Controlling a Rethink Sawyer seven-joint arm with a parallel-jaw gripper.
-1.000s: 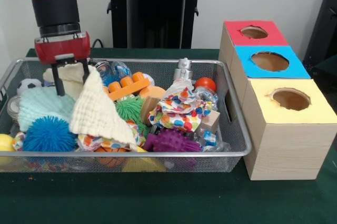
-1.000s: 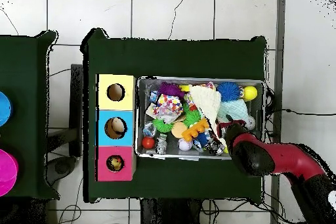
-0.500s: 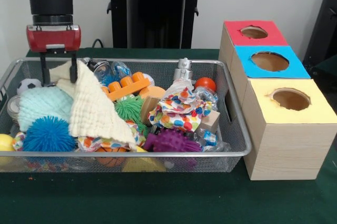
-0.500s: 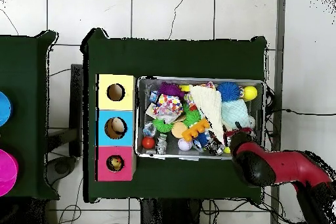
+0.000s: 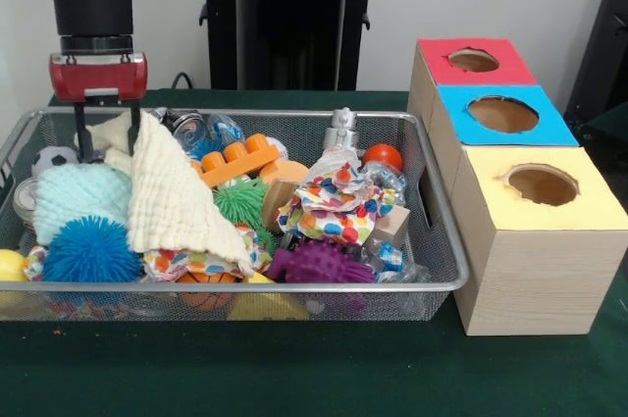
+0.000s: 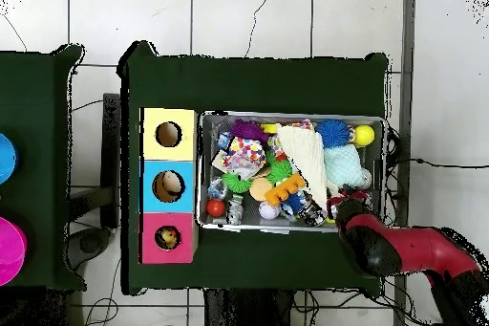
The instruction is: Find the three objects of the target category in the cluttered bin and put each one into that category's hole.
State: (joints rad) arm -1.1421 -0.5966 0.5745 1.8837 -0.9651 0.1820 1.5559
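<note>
The wire mesh bin holds a heap of toys and cloths; it also shows in the overhead view. My gripper hangs over the bin's far left corner, open, its two fingers set wide apart. The top corner of a cream waffle cloth rises between them, and the cloth drapes down over the pile. In the overhead view the gripper is at the bin's lower right, by the cream cloth. A mint cloth lies just below the gripper.
Three cardboard boxes with round holes stand right of the bin: red top, blue top, yellow top. In the bin lie a blue spiky ball, a polka-dot cloth, a purple spiky ball and an orange block.
The gripper has moved left and slightly up in the front view, toward the bin's corner. The cream cloth's raised peak has shifted left with it.
</note>
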